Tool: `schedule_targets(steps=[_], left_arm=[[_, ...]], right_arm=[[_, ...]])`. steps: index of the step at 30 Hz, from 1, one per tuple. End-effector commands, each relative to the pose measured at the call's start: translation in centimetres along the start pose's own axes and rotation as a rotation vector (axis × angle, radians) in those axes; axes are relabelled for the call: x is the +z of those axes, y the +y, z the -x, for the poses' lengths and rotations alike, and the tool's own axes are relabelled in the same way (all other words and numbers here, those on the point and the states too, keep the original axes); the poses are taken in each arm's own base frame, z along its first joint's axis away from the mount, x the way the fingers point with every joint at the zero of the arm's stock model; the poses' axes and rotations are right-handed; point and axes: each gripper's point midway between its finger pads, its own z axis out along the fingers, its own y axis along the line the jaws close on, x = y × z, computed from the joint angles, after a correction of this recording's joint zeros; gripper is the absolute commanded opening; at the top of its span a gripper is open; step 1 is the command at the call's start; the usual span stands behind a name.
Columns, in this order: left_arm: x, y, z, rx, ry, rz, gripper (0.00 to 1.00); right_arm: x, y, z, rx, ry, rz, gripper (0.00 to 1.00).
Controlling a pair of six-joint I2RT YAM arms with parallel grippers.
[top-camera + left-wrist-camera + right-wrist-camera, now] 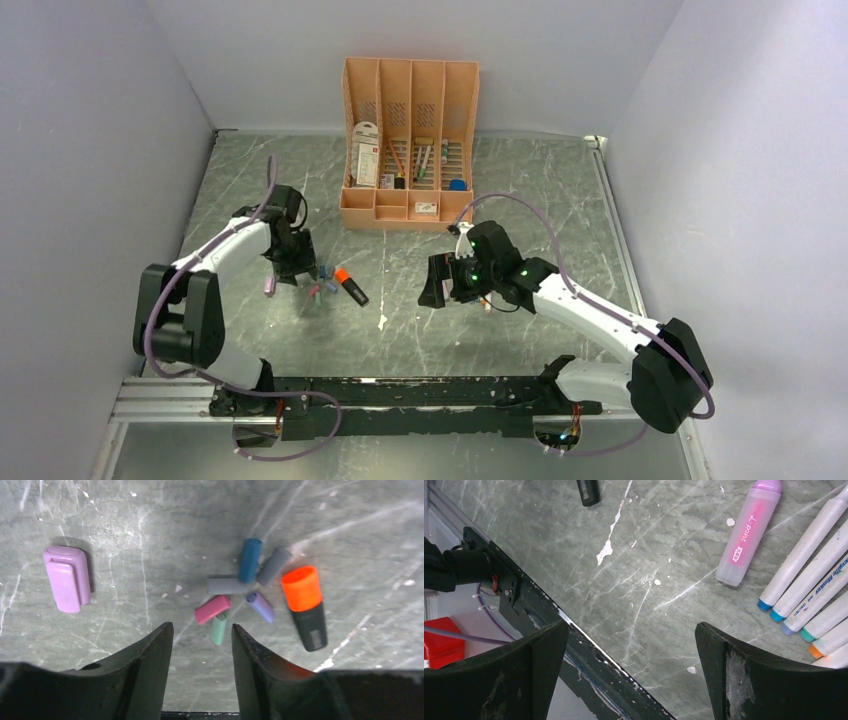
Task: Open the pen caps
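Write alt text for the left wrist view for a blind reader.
Small plastic pen caps, blue, grey, pink, green and lilac, lie clustered on a grey marbled table beside a black highlighter with an orange cap. A chunky lilac cap lies apart at the view's left; the left gripper is open, empty.

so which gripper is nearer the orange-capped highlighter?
Left. The left gripper sits just left of the orange-capped black highlighter, by the loose caps; the right gripper is farther to its right.

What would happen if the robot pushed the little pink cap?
The pink cap looks round and lies on its side, so it would probably roll. Small plastic, it is likely very light. The green cap right beside it might get bumped too.
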Motion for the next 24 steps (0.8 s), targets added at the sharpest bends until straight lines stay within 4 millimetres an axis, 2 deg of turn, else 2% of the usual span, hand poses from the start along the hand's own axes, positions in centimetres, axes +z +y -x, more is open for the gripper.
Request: schedule_targets(steps=[1, 3, 4, 6, 7, 11, 15, 21, 24], left_arm=[[-3.3, -1.9, 1.6, 0.017, -0.091, -0.127, 0.6], [-4.7, -2.0, 2.1, 0.027, -0.123, -0.137, 0.66], [-5.5, -2.1, 2.3, 0.033, -0.137, -0.144, 0.73], [-7.0, -2.3, 2.7, 0.044, -0.17, -0.165, 0.97], [-7.9, -2.5, 2.9, 0.047, -0.189, -0.177, 1.0], [-10.8, -3.5, 2.9, 0.064, -0.251, -0.261, 1.0], [-13.4, -4.4, 2.1, 0.072, -0.313, -0.365, 1.0], [-17.1, -4.6, 1.1, 0.071, -0.461, -0.467, 1.0], [-18.7, -4.4, 0.5, 0.072, -0.507, -0.492, 1.0]], right_arm=[[0.2, 0.2, -0.1, 0.009, 0.002, 0.019, 1.0], [0.7, 0.1, -0.1, 0.01, 0.015, 0.016, 1.0], [0.9, 0.1, -0.1, 0.009, 0.024, 0.016, 1.0], [1.6, 0.2, 0.0, 0.002, 0.043, 0.017, 1.0], [2.0, 0.2, 0.0, -0.002, 0.054, 0.015, 1.0], [3.4, 0.6, 0.0, -0.04, 0.109, -0.007, 1.0], [4.6, 1.7, 0.3, -0.109, 0.138, -0.032, 1.0], [7.1, 2.8, 1.3, -0.184, 0.17, -0.065, 1.0], [8.6, 2.8, 1.9, -0.224, 0.181, -0.106, 0.93]])
